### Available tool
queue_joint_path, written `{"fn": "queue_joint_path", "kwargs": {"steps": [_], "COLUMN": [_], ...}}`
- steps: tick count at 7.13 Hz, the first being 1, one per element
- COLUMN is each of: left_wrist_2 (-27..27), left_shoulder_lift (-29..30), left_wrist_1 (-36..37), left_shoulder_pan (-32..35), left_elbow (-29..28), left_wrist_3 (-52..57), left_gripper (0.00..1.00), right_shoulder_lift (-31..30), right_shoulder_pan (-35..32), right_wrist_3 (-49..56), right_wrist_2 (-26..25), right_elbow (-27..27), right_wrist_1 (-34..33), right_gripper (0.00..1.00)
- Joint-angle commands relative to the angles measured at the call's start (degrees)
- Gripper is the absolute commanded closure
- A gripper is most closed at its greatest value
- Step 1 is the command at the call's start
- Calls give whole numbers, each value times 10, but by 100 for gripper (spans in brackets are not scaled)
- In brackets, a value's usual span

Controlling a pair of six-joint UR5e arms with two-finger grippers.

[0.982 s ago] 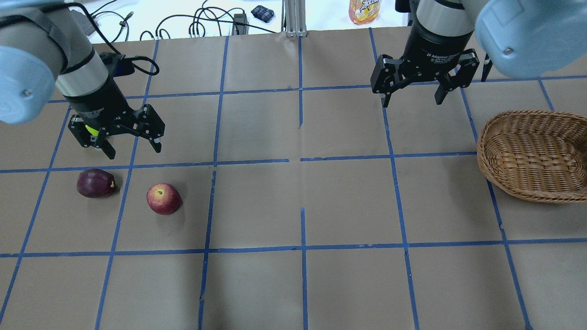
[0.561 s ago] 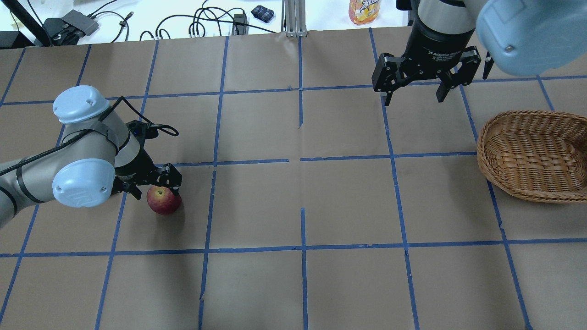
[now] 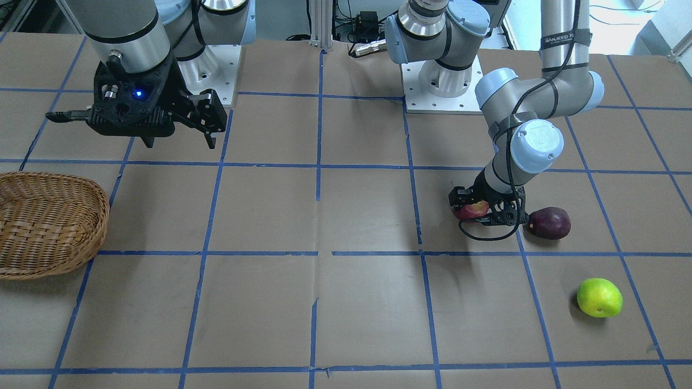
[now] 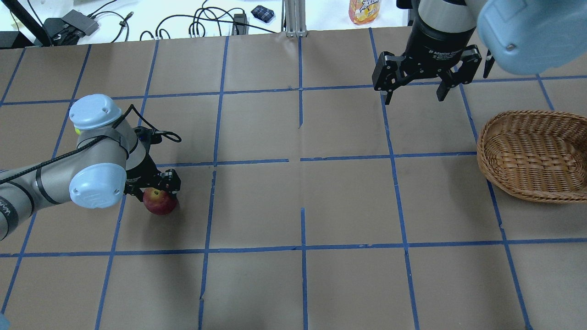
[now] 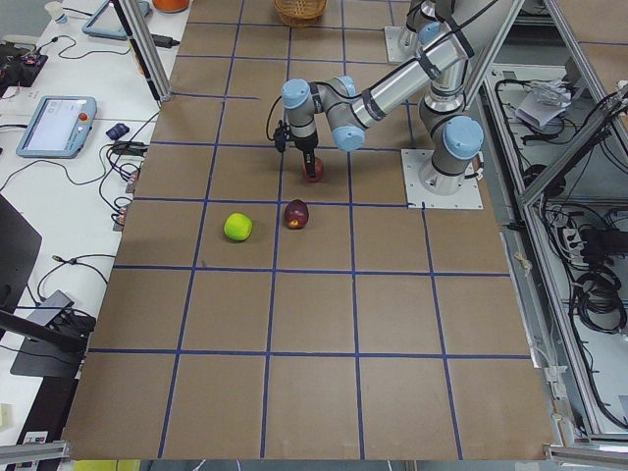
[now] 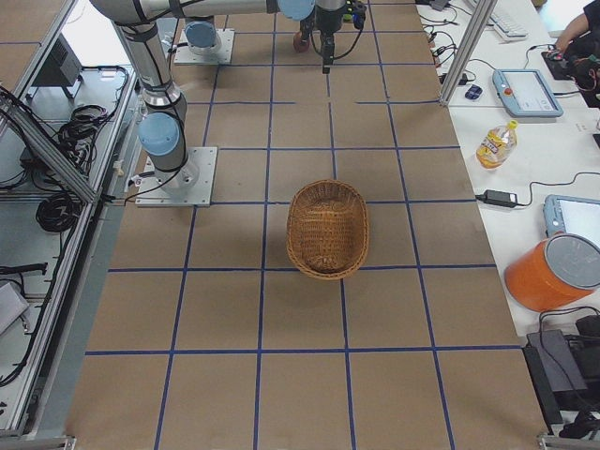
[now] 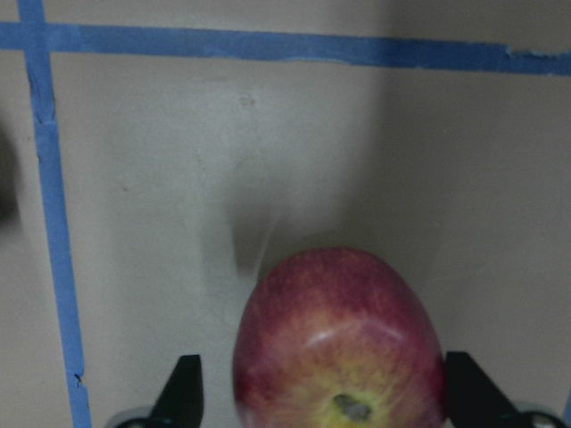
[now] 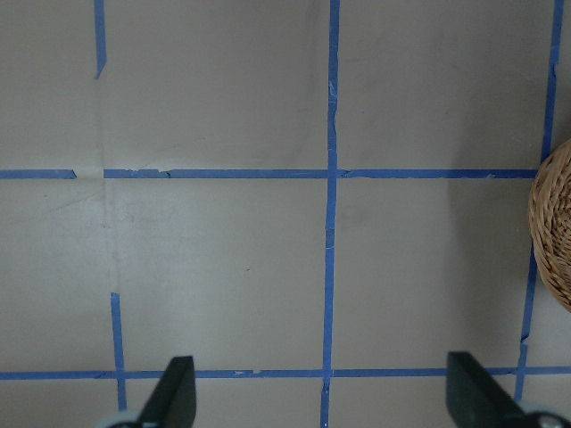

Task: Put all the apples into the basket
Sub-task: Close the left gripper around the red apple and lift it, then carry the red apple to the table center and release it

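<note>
While the left pincer (image 4: 156,191) is down at the counter (image 4: 348,206), its two fingers (image 7: 183,392) stand spread on either side of the red apple (image 4: 160,202), not clenched on it. In the left wrist view the apple sits between them with its yellowish stem end facing the camera. One finger is right against its side and the other stands a little off it. The apple rests on the brown paper inside one square of the blue tape grid (image 4: 302,158).

The dark maroon apple (image 3: 550,223) lies just beside this pincer, on the side away from the basket. The lime green apple (image 3: 599,297) lies farther out toward the operators' edge, apart from both.

The wicker basket (image 4: 527,183) sits at the opposite end of the counter, well apart from all three apples. The right pincer (image 4: 415,100) hangs above the counter near the basket, released, with its fingers wide. Its wrist view shows only taped paper between them and a sliver of the basket's rim at the edge.
</note>
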State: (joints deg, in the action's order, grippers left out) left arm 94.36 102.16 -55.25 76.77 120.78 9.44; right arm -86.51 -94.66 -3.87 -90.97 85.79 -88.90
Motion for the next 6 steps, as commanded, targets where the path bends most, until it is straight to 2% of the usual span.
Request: {"fn": "queue_joint_path", "kwargs": {"steps": [1,2,3,5,6], "left_wrist_2": [-91,-151,-167,-159,-112], "left_shoulder_lift": [-13,-1,11,66,93], "left_wrist_1": [-31,-76,-69,44,91], "left_shoulder_pan": [21,62,128,263,302], "left_elbow": [-69,-115,-141,-158,-160], "left_wrist_3": [-32,-112,-172,-313,-327], "left_gripper": [95,100,100,100,100], "right_shoulder_lift": [-1,0,0,-1,0], "right_shoulder_pan": [0,0,0,0,0], "right_wrist_3": [0,0,1,1,1], "right_wrist_2": [0,-1,0,0,1], "right_elbow": [0,-1,0,2,2], "right_wrist_1": [0,0,0,0,0], "right_gripper": [0,0,0,0,0]}}
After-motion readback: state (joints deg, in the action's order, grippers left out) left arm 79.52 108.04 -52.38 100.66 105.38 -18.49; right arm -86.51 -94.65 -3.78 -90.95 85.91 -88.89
